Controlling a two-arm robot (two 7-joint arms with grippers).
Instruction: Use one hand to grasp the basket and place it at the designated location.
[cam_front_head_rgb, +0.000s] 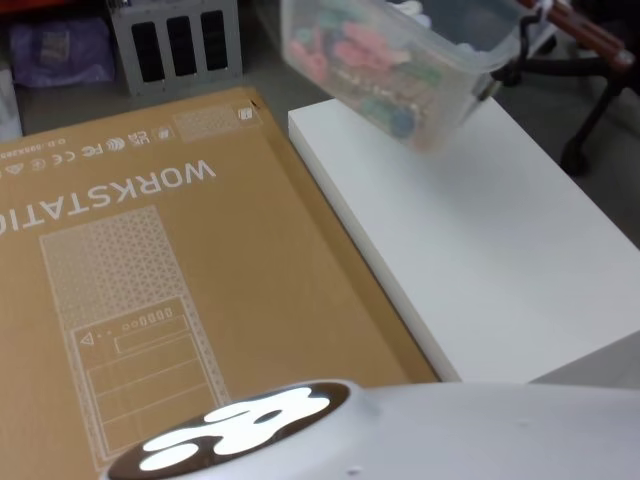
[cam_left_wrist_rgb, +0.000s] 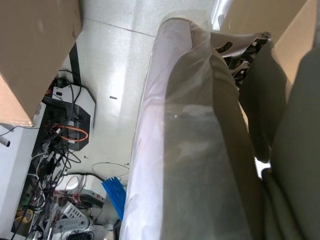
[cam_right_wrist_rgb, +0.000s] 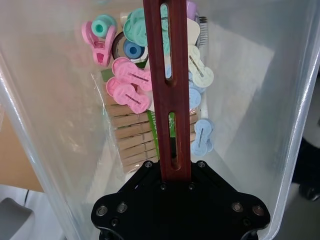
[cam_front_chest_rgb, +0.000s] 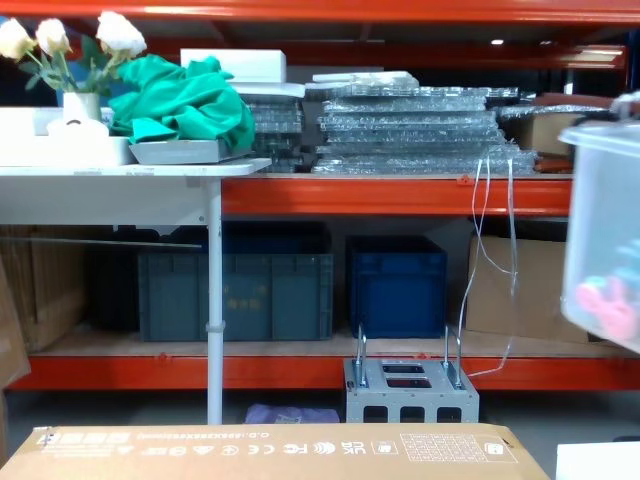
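The basket (cam_front_head_rgb: 400, 60), a translucent whitish tub holding pastel plastic clips and wooden pegs, hangs tilted in the air above the far end of the white table (cam_front_head_rgb: 500, 250). In the chest view the basket (cam_front_chest_rgb: 605, 240) is at the right edge, well above table height. My right gripper (cam_right_wrist_rgb: 175, 175) is shut, its reddish-brown slotted fingers running up from the black base across the tub's open top. The same fingers are at the top right of the head view. My left arm's wrist camera looks down at the floor.
A large flat cardboard box (cam_front_head_rgb: 150, 280) printed WORKSTATION lies left of the white table, touching its edge. A grey slotted crate (cam_front_head_rgb: 175, 40) stands on the floor behind it. Orange shelving (cam_front_chest_rgb: 400, 195) with blue crates fills the background. Cables and gear (cam_left_wrist_rgb: 60, 150) lie on the floor.
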